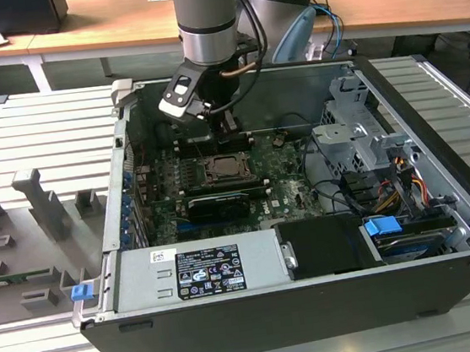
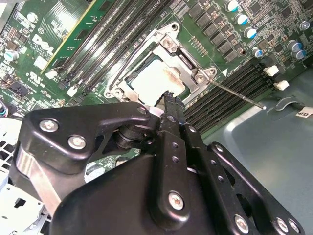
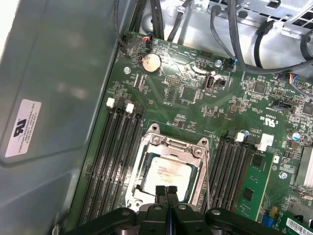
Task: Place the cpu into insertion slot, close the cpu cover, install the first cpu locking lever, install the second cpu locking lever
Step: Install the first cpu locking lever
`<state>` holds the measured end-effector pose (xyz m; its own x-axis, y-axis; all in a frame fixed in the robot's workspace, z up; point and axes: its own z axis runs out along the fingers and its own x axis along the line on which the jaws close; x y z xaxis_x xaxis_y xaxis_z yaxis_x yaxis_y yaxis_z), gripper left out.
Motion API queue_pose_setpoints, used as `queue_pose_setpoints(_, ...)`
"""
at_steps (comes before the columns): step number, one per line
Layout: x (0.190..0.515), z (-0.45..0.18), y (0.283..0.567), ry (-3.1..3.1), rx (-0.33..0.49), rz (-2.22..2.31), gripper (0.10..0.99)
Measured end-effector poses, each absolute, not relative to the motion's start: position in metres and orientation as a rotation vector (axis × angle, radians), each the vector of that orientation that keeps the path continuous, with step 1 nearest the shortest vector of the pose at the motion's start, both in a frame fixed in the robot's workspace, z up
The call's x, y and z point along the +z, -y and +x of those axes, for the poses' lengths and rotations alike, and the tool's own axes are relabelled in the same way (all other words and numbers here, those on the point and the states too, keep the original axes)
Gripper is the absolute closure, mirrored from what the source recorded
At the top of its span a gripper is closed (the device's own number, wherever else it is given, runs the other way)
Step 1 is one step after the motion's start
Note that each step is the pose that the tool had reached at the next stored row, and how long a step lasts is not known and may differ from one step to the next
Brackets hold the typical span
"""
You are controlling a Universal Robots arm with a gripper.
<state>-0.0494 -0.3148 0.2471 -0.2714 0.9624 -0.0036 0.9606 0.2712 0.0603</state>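
Observation:
The cpu lies flat in the insertion slot, its pale metal top showing through the window of the cpu cover. The cover lies down flat over it. My gripper hovers over the cover, shut, with nothing between its black fingers. A thin metal locking lever sticks out sideways from the socket corner, its free end over the memory slots.
Long black memory slots flank the socket on both sides. The open case holds a graphics card, a power supply, a drive cage and loose cables. A coin battery sits on the board.

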Motion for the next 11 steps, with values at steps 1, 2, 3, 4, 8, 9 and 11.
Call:
queue_pose_setpoints(1, 0.2471, -0.0494, 0.3148, -2.475, 0.071, 1.869, 0.98)
queue_pose_setpoints(2, 0.2471, -0.0494, 0.3148, -2.477, 0.071, 1.867, 0.98)
queue_pose_setpoints(3, 0.2471, -0.0494, 0.3148, -2.479, 0.072, 1.865, 0.98)
queue_pose_setpoints(4, 0.2471, -0.0494, 0.3148, -2.481, 0.072, 1.862, 0.98)
queue_pose_setpoints(8, 0.2471, -0.0494, 0.3148, -2.489, 0.072, 1.851, 0.98)
queue_pose_setpoints(9, 0.2471, -0.0494, 0.3148, -2.491, 0.072, 1.848, 0.98)
queue_pose_setpoints(11, 0.2471, -0.0494, 0.3148, -2.51, 0.073, 1.824, 0.98)
